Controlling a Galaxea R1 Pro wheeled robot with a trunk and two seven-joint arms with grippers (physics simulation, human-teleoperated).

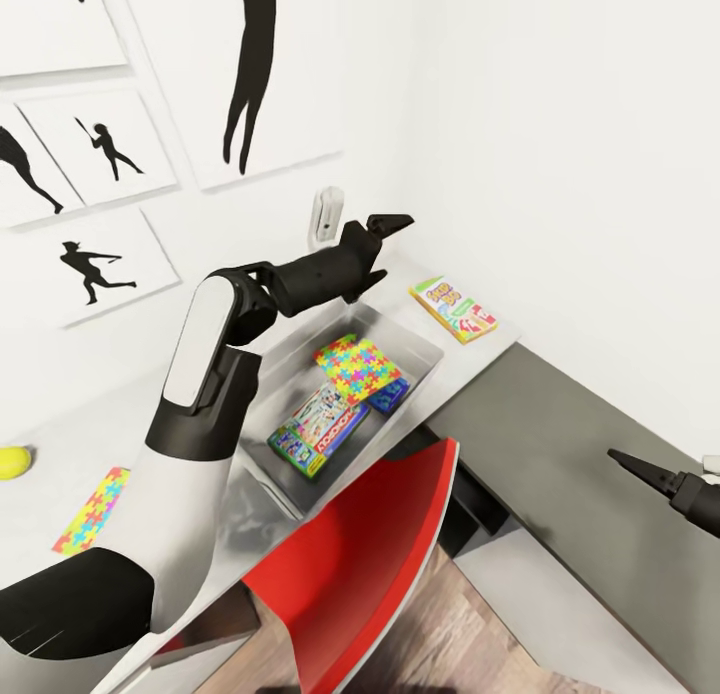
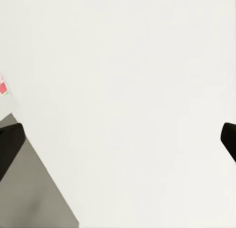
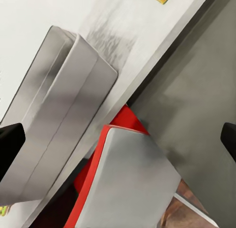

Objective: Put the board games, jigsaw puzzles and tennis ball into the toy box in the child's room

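In the head view's centre the grey toy box (image 1: 425, 359) on the table (image 1: 480, 369) holds a jigsaw puzzle (image 1: 358, 366), a Monopoly box (image 1: 318, 426) and a blue box (image 1: 390, 395), the left gripper (image 1: 385, 236) spread wide and empty above its far rim, a third game box (image 1: 453, 309) to the right, the tennis ball (image 1: 13, 461) and second puzzle (image 1: 92, 511) far left, and the right gripper (image 1: 640, 471), also wide, at the right edge.

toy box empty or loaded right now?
Loaded: toy box holds one jigsaw puzzle, the Monopoly box and a blue box.

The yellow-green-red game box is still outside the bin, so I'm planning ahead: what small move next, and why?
Probably lower the open left claw rightward onto the yellow-green-red game box; it lies on the table beside the toy box.
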